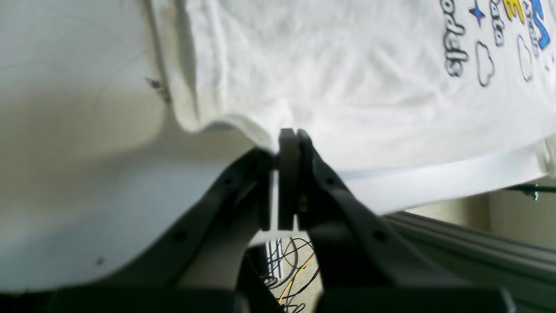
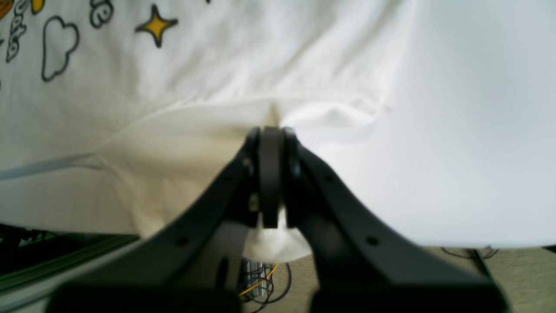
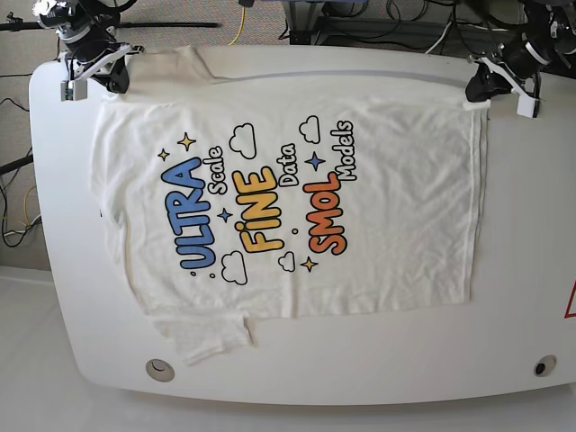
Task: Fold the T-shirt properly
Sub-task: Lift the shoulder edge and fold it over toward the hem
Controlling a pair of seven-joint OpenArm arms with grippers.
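White cotton, thin and limp, makes up the T-shirt [image 3: 288, 216], which lies spread print-up across the white table [image 3: 522, 270], its far edge running along the table's far side. Such cloth should be light and soft: it will likely sag, crease and slide over the smooth top instead of holding any shape, so pinching it at corners and along hems looks like the best way to keep an edge straight. It is not fragile, though a thin pinch could slip free.

At the far edge, both arms hold it that way. The left gripper [image 1: 289, 139] is clenched on the hem corner, a fold of fabric caught between its closed jaws, with the rest of the shirt stretching away over the table beyond it. The right gripper [image 2: 271, 132] is likewise clamped on a bunched piece of cloth at the sleeve end, where the fabric puckers toward the jaws and a little hangs below them past the table edge. From overhead, the two grips sit well apart at opposite ends of that one side, the print lying between them and nearer the viewer.
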